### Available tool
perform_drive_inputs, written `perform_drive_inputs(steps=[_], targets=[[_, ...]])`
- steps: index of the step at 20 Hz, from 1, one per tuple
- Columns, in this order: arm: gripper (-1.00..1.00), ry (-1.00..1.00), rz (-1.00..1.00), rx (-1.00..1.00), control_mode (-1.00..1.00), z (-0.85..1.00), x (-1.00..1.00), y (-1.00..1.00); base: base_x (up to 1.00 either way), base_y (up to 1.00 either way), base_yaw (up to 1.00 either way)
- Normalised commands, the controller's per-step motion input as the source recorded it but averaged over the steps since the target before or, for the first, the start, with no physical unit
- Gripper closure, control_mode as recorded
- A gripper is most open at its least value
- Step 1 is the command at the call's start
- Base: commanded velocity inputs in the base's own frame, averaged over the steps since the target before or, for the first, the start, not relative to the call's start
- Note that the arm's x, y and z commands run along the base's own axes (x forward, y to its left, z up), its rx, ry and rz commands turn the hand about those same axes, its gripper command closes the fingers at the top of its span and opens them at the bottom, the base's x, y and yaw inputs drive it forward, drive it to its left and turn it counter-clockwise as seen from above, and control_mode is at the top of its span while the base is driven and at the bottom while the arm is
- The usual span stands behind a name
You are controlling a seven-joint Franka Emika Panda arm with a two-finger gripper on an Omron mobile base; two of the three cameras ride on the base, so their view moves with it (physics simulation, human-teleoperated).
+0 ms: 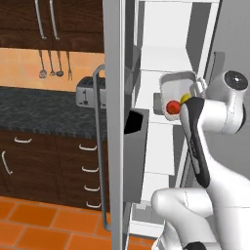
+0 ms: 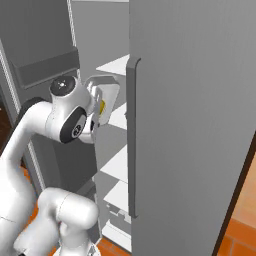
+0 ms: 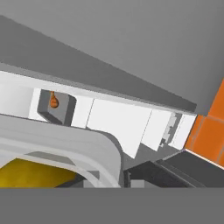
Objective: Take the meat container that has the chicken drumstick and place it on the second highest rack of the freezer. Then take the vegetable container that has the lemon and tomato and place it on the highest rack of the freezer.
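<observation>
**Light tray held up at the open freezer**

The arm reaches into the open freezer, carrying the vegetable container at the gripper. In the left base view the tray is tilted, its open side facing the camera, with the tomato low in it and the lemon just beside, both next to the wrist. In the right base view the tray stands in front of the hand, a strip of lemon showing at its edge, before the white shelves. The fingertips are hidden, so how far the jaws are closed cannot be told. In the hand view the tray's rim and the lemon lie close below the hand; beyond the rim, the meat container sits on a white shelf, the drumstick inside it.
</observation>
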Motion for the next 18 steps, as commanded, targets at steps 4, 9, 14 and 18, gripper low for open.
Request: perform_drive_inputs(steps=[4, 9, 14, 18], targets=[[1.00, 0.00, -0.13, 0.00, -1.00, 0.74, 1.00, 0.05, 0.00, 0.00, 0.00], [1.00, 0.05, -0.10, 0.01, -1.00, 0.60, 1.00, -0.10, 0.00, 0.00, 0.00], [1.00, 0.09, 0.00, 0.11, -1.00, 0.06, 1.00, -0.48, 0.00, 0.00, 0.00], [1.00, 0.00, 0.00, 0.14, -1.00, 0.17, 1.00, -0.16, 0.00, 0.00, 0.00]])
